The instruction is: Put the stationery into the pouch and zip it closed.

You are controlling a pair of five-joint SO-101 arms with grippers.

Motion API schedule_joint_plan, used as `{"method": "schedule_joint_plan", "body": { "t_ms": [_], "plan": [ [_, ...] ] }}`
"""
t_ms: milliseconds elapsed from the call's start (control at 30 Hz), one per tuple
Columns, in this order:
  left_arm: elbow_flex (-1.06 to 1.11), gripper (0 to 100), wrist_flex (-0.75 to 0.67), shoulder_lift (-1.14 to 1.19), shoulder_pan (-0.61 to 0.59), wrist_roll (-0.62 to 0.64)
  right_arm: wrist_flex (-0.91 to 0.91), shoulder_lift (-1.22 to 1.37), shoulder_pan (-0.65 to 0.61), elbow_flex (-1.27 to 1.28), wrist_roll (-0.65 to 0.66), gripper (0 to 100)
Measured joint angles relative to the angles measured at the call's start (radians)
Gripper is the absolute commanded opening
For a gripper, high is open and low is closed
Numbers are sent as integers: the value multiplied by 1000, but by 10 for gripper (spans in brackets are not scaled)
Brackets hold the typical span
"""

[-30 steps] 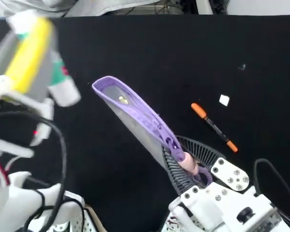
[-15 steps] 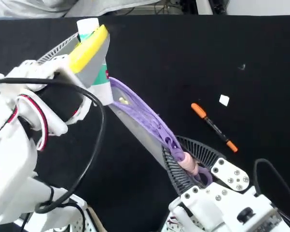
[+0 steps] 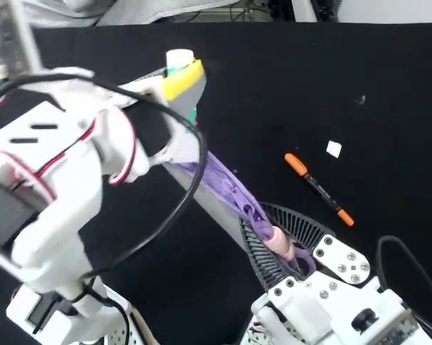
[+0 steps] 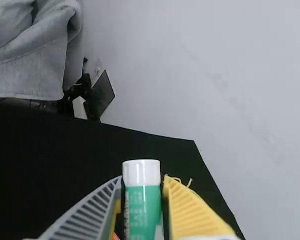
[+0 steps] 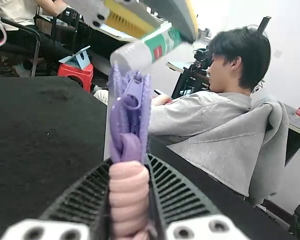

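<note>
Left gripper: clamped on a glue stick, which has a white cap and a green body. In the left wrist view the stick stands between the yellow finger and the grey ribbed finger, cap end sticking out past both tips.

Right gripper: closed on the pink coiled pull at one end of the purple pouch. The pull sits squeezed between the two black ribbed fingers.

The pouch runs from the right gripper on a slant toward the left gripper. Its far end is hidden beneath the left arm in the high view. From the right wrist view, the stick's white end sits right at the pouch's far edge, by the zipper. Cannot tell whether they touch.

On the black table: an orange marker, lying apart from the pouch, and a small white item near the marker's orange cap.
</note>
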Motion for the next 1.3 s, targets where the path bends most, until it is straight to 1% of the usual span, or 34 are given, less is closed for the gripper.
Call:
{"method": "schedule_joint_plan", "body": {
  "t_ms": [167,300,467,533,600,667,900,1000,1133,1300],
  "plan": [
    [43,29,0,-63,-9,0,0,0,0,0,0,11],
    [110,29,0,-176,-78,-2,0,0,0,0,-3,11],
    [316,29,-8,-359,-124,-3,0,0,3,0,-2,11],
    [428,29,-57,-410,-130,-3,0,0,0,0,0,11],
    [563,29,-153,-459,-132,-3,0,0,0,0,-2,11],
    [712,29,-281,-512,-132,-3,0,0,3,0,0,11],
    [1246,29,-798,-795,-135,-6,0,0,5,0,0,11],
    [1433,28,-990,-939,-135,-40,0,0,5,0,0,11],
    [1574,28,-1160,-1102,-135,-81,0,0,2,0,0,11],
    [1699,28,-1310,-1143,-137,-103,0,0,3,0,0,11]
  ]
}}
